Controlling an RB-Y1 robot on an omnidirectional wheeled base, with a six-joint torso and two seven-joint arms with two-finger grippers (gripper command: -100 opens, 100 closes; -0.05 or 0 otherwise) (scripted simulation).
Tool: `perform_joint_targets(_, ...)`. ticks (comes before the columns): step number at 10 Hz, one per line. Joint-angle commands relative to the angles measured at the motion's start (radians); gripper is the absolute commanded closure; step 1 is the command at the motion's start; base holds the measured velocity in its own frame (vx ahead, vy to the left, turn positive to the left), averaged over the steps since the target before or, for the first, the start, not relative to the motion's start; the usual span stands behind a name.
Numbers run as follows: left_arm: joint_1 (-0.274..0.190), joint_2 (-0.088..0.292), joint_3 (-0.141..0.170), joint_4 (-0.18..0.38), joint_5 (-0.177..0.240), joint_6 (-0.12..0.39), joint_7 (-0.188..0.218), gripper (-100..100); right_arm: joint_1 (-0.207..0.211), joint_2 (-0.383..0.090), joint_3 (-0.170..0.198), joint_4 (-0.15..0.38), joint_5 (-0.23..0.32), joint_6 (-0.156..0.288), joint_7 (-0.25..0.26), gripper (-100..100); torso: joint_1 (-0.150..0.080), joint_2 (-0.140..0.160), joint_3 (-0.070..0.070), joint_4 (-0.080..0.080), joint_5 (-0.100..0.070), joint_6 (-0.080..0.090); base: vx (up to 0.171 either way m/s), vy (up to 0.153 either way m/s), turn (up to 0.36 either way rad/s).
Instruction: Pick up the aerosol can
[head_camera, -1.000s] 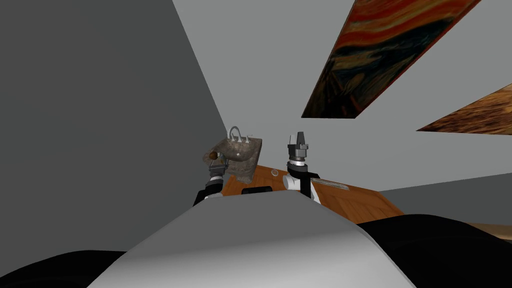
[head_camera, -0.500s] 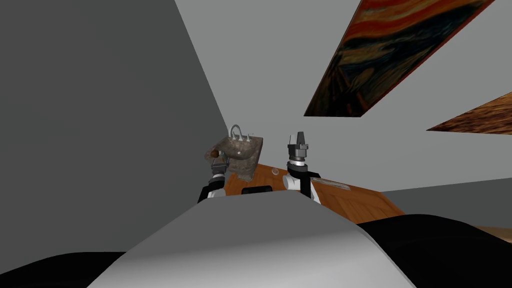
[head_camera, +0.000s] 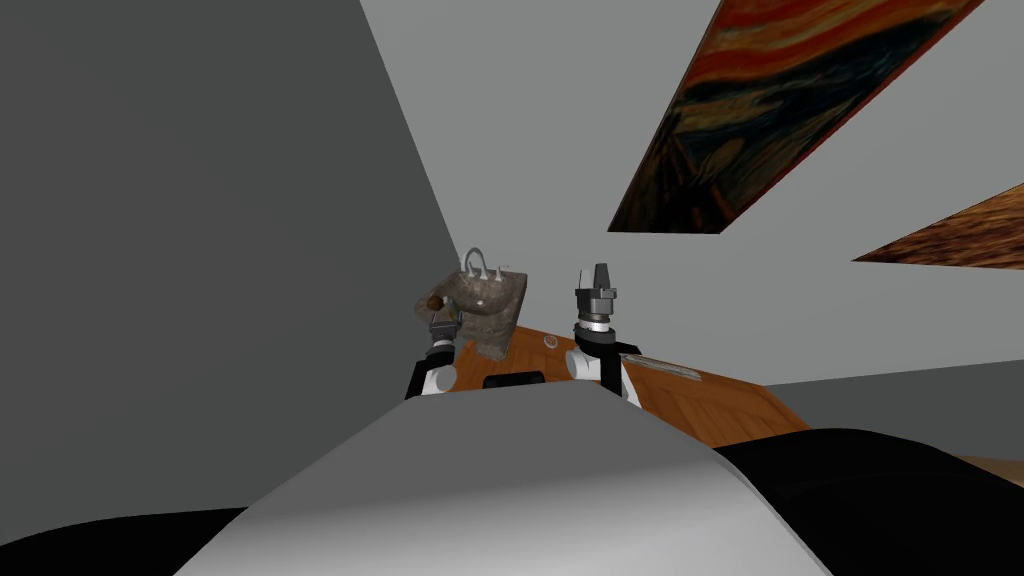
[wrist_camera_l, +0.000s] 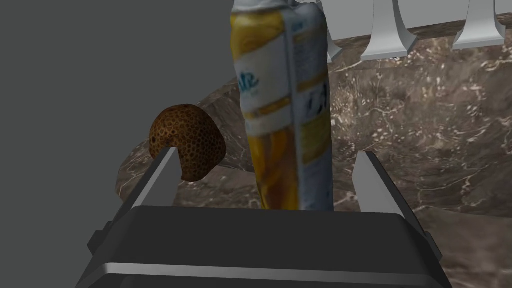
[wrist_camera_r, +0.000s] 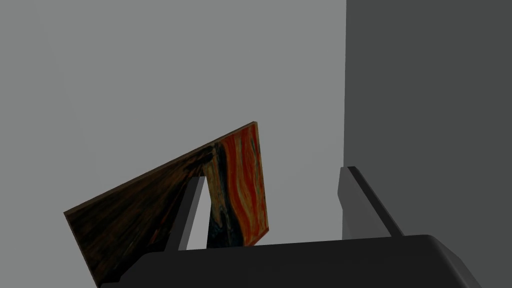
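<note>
The aerosol can (wrist_camera_l: 282, 110), yellow and white with a printed label, stands upright on the brown marbled sink's rim (wrist_camera_l: 430, 150). It sits between the fingers of my left gripper (wrist_camera_l: 267, 154), which is open, with a gap on each side of the can. One left fingertip (wrist_camera_l: 167, 160) overlaps a brown, pitted, rounded lump (wrist_camera_l: 187, 140) beside the can. In the head view the left gripper (head_camera: 444, 322) is at the sink's near left corner (head_camera: 432, 312). My right gripper (head_camera: 601, 272) is raised, open and empty (wrist_camera_r: 274, 175).
The sink (head_camera: 500, 300) has a curved tap (head_camera: 472, 262) and grey tap bases (wrist_camera_l: 387, 30) behind the can. It stands in a wall corner on a wooden counter (head_camera: 700, 400). A small round item (head_camera: 551, 342) and a dark flat object (head_camera: 513, 380) lie on the counter.
My left hand has edged forward and a little right toward the sink's rim. The head camera has shifted slightly. The right arm has held still.
</note>
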Motion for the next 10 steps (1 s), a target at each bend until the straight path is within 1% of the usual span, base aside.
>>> perform_joint_targets(1, -0.05, 0.003, -0.002, 0.05, 0.0, -0.006, 0.001, -100, 0.0, 0.0, 0.0, 0.0, 0.0, 0.0, 0.0, 0, 0.0, 0.0, 0.0, 0.0, 0.0, 0.0, -0.022, 0.01, -0.008)
perform_joint_targets(2, -0.064, 0.003, -0.002, 0.077, 0.0, -0.006, 0.001, -100, 0.0, 0.0, 0.0, 0.0, 0.0, 0.0, 0.0, 0, 0.0, -0.003, -0.001, -0.001, 0.0, 0.0, 0.007, 0.001, -0.001)
perform_joint_targets(3, -0.101, 0.001, 0.025, 0.109, -0.006, -0.029, 0.002, -100, 0.0, 0.0, 0.0, 0.0, 0.0, 0.0, 0.0, 0, -0.001, -0.005, -0.003, -0.001, 0.0, 0.0, -0.088, 0.016, 0.115)
perform_joint_targets(4, -0.134, 0.001, 0.025, 0.138, -0.006, -0.029, 0.002, -100, 0.0, 0.0, 0.0, 0.0, 0.0, 0.0, 0.0, 0, 0.0, -0.001, -0.001, 0.0, 0.0, -0.001, -0.11, 0.022, 0.067)
perform_joint_targets(6, -0.19, 0.001, 0.025, 0.189, -0.006, -0.029, 0.002, -100, 0.0, 0.0, 0.0, 0.0, 0.0, 0.0, 0.0, 0, -0.001, 0.0, 0.0, 0.0, 0.0, 0.0, -0.039, 0.002, -0.007)
perform_joint_targets(7, -0.209, 0.001, 0.025, 0.215, -0.006, -0.029, 0.002, -100, 0.0, 0.0, 0.0, 0.0, 0.0, 0.0, 0.0, 0, -0.001, -0.003, -0.002, -0.001, 0.0, 0.0, 0.005, -0.005, 0.001)
perform_joint_targets(8, -0.209, 0.001, 0.025, 0.23, -0.006, -0.029, 0.002, -100, 0.0, 0.0, 0.0, 0.0, 0.0, 0.0, 0.0, 0, -0.001, -0.005, -0.003, -0.001, 0.0, 0.0, 0.011, -0.003, 0.0)
perform_joint_targets(9, -0.254, -0.002, 0.052, 0.263, -0.011, -0.053, 0.002, -100, 0.0, 0.0, 0.0, 0.0, 0.0, 0.0, 0.0, 0, -0.001, -0.005, -0.003, -0.001, 0.0, 0.0, -0.072, 0.015, 0.132)
perform_joint_targets(10, -0.285, -0.002, 0.052, 0.298, -0.011, -0.053, 0.002, -100, 0.0, 0.0, 0.0, 0.0, 0.0, 0.0, 0.0, 0, 0.0, -0.002, -0.001, -0.001, 0.0, -0.001, -0.121, 0.024, 0.062)
